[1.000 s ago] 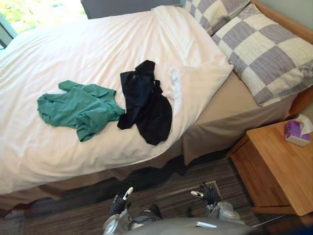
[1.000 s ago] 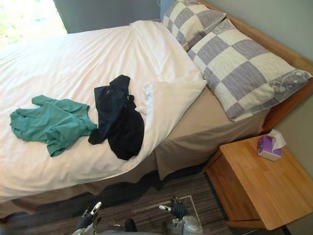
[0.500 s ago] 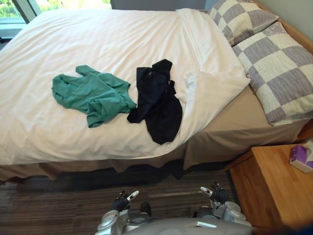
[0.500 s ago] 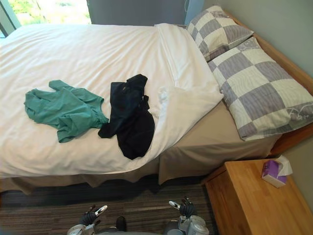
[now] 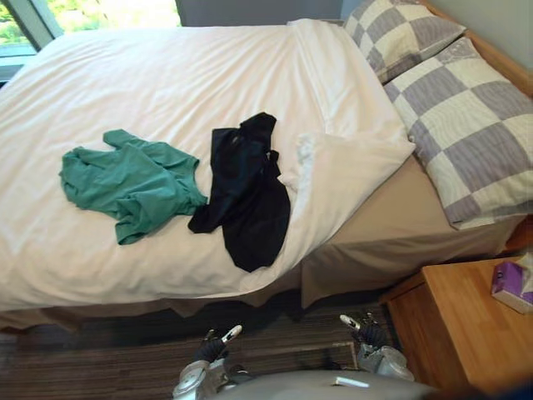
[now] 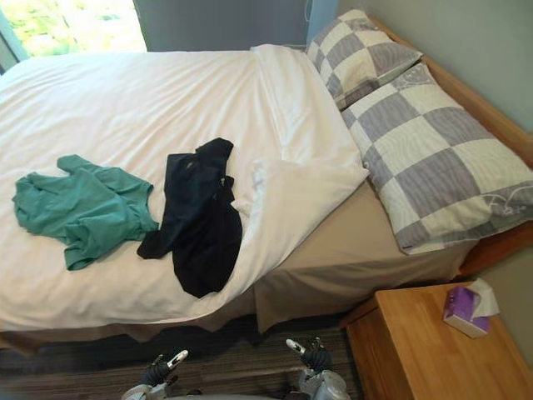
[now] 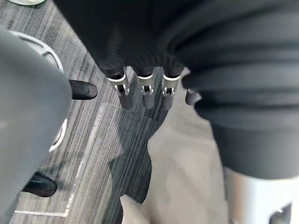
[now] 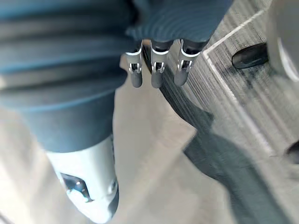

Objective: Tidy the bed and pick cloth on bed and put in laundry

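Note:
A crumpled green cloth (image 5: 129, 179) lies on the white duvet (image 5: 166, 75) at the bed's left. Just right of it a black cloth (image 5: 246, 196) reaches the near edge. The duvet's corner (image 5: 350, 162) is folded back off the tan sheet (image 5: 391, 217). Two checked pillows (image 5: 466, 125) rest at the head. My left hand (image 5: 212, 346) and right hand (image 5: 366, 333) hang low over the floor in front of the bed, far from both cloths. Their fingers (image 7: 147, 91) (image 8: 156, 74) are straight and hold nothing.
A wooden nightstand (image 5: 458, 325) stands at the lower right with a purple tissue box (image 5: 510, 285) on it. The wooden headboard (image 6: 475, 104) runs along the right behind the pillows. A window (image 5: 100, 12) is beyond the bed. Striped dark floor (image 5: 100, 375) lies in front of the bed.
The whole picture has shifted, so the camera moved. Both cloths lie as before, and both hands stay low and open.

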`<state>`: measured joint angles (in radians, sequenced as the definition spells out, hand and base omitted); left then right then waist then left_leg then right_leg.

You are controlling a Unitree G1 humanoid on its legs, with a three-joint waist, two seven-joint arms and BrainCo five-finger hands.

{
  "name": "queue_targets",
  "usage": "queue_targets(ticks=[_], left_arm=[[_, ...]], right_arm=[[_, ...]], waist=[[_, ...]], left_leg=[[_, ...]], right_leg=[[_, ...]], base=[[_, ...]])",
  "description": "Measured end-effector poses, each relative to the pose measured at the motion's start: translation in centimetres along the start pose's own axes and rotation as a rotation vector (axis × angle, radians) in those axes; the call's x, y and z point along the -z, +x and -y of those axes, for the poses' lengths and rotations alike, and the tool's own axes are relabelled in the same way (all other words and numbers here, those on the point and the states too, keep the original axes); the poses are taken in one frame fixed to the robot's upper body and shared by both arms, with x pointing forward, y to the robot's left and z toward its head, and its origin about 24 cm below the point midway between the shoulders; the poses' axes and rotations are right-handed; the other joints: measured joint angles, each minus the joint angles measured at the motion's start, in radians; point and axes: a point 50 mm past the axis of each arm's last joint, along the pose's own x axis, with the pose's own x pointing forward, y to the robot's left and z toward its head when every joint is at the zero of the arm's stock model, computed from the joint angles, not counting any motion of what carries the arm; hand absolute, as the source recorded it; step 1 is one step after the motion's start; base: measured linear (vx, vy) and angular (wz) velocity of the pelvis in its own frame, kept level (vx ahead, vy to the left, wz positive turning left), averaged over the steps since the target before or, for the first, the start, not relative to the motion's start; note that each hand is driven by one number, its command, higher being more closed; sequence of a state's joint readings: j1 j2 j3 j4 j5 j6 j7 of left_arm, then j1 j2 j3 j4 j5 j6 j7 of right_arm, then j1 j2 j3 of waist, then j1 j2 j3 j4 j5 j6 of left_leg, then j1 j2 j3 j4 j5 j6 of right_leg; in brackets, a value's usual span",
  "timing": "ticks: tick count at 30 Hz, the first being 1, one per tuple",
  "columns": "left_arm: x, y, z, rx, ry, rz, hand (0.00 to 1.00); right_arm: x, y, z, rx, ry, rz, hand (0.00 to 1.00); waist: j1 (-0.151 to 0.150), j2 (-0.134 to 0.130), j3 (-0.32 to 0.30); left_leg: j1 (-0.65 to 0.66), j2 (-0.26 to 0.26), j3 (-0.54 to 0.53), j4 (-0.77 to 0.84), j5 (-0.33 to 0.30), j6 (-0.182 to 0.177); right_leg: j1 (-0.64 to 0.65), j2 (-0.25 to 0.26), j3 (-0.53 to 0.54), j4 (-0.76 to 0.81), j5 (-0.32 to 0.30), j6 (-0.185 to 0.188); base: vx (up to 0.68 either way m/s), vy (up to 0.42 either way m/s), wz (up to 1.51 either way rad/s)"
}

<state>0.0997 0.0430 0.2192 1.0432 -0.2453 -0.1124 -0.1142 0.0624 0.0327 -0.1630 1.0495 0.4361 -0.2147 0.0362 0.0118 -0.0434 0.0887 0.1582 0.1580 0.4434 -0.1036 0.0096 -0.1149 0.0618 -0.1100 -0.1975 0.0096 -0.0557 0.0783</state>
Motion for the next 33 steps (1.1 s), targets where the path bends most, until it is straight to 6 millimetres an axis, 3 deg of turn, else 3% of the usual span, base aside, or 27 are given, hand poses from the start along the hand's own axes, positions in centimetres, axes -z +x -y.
queue_targets(ticks=[2,3,4,6,9,10,11,12,14,18,23,30,33], left_arm=[[-0.1,0.0,-0.1,-0.006,-0.018,0.004,0.0],[-0.1,0.0,-0.2,-0.01,-0.029,0.0,0.0],[0.0,-0.1,-0.6,-0.019,-0.037,-0.005,0.0],[0.2,-0.5,-1.0,-0.024,-0.04,0.001,0.0],[0.8,-1.1,-1.5,-0.016,-0.041,0.0,0.0],[1.1,-1.5,-2.0,-0.02,-0.04,0.004,0.0],[1.2,-1.6,-2.2,-0.024,-0.04,0.008,0.0],[1.5,-2.0,-2.7,-0.032,-0.037,0.012,0.0],[1.7,-2.2,-3.1,-0.043,-0.03,0.014,0.0],[1.6,-2.2,-3.3,-0.042,-0.011,0.01,0.0],[1.9,-2.3,-3.6,-0.036,0.046,-0.035,0.0],[3.0,-2.5,-4.1,-0.043,0.076,-0.115,0.0],[2.2,-2.2,-4.0,-0.036,0.111,-0.102,0.0]], right_arm=[[-0.9,-0.7,2.9,0.14,0.131,0.091,0.0],[-1.6,-0.8,3.4,0.163,0.146,0.132,0.0],[-3.1,-1.4,4.9,0.214,0.163,0.22,0.0],[-6.9,-2.4,6.4,0.252,0.152,0.394,0.0],[-16.5,-6.7,7.9,0.274,0.008,0.809,0.0],[-20.1,-9.0,8.2,0.284,-0.093,0.951,0.0],[-21.5,-10.0,7.9,0.278,-0.143,1.012,0.0],[-24.6,-12.2,6.8,0.247,-0.253,1.141,0.0],[-26.8,-13.9,4.8,0.202,-0.372,1.237,0.0],[-28.0,-13.0,0.2,0.077,-0.555,1.218,0.0],[-30.1,-10.9,-5.4,-0.034,-0.851,1.152,0.0],[-31.3,-8.8,-9.6,-0.065,-1.065,1.061,0.0],[-33.1,-8.8,-11.3,-0.03,-1.103,1.072,0.0]], waist=[[-0.001,-0.004,-0.003],[-0.001,-0.004,-0.003],[-0.002,-0.004,-0.003],[-0.019,-0.004,-0.003],[-0.032,-0.007,-0.007],[-0.031,-0.014,-0.014],[-0.03,-0.017,-0.024],[-0.03,-0.02,-0.036],[-0.031,-0.024,-0.047],[-0.032,-0.026,-0.053],[-0.028,0.0,-0.058],[-0.004,0.014,-0.044],[0.003,0.013,-0.001]], left_leg=[[0.006,0.0,0.021,0.0,-0.002,-0.003],[0.009,0.0,0.026,0.0,-0.003,-0.004],[0.017,0.0,0.039,0.0,-0.005,-0.007],[0.016,-0.001,0.042,0.0,-0.005,-0.006],[0.012,0.004,0.041,-0.001,-0.02,-0.007],[0.008,0.003,0.041,-0.001,-0.02,-0.007],[0.002,0.004,0.041,-0.001,-0.02,-0.007],[-0.003,0.004,0.041,-0.001,-0.018,-0.005],[-0.003,0.002,0.04,-0.001,-0.017,-0.003],[-0.005,-0.012,0.023,0.0,-0.015,0.0],[-0.042,-0.033,-0.035,0.005,-0.005,0.016],[-0.09,-0.042,-0.109,0.005,0.009,0.033],[-0.139,-0.05,-0.137,0.005,0.028,0.045]], right_leg=[[0.0,0.0,0.014,-0.002,0.002,0.0],[0.0,0.0,0.02,-0.002,0.003,0.0],[0.0,0.0,0.025,-0.001,0.003,0.001],[0.0,-0.001,0.031,0.004,0.004,0.001],[-0.005,0.003,0.033,0.007,0.004,0.001],[-0.008,0.002,0.034,0.007,0.004,0.001],[-0.014,0.003,0.034,0.007,0.004,0.001],[-0.02,0.004,0.038,0.008,0.006,-0.001],[-0.021,0.004,0.043,0.008,0.007,-0.002],[-0.021,0.0,0.045,0.008,0.008,0.0],[-0.038,-0.013,0.015,0.006,0.012,0.005],[-0.049,-0.024,-0.04,0.007,0.013,0.005],[-0.087,-0.033,-0.057,0.012,0.022,0.005]], base=[[0.01,-0.007,-0.13],[0.0,0.002,-0.21],[-0.02,-0.001,-0.2],[-0.05,-0.004,-0.12],[-0.06,-0.006,0.02],[-0.05,-0.005,0.05],[0.0,0.0,0.0],[-0.01,-0.013,-0.03],[-0.01,-0.011,-0.04],[0.0,0.006,0.04],[0.01,0.001,0.23],[-0.01,-0.005,0.27],[-0.06,0.012,0.23]])
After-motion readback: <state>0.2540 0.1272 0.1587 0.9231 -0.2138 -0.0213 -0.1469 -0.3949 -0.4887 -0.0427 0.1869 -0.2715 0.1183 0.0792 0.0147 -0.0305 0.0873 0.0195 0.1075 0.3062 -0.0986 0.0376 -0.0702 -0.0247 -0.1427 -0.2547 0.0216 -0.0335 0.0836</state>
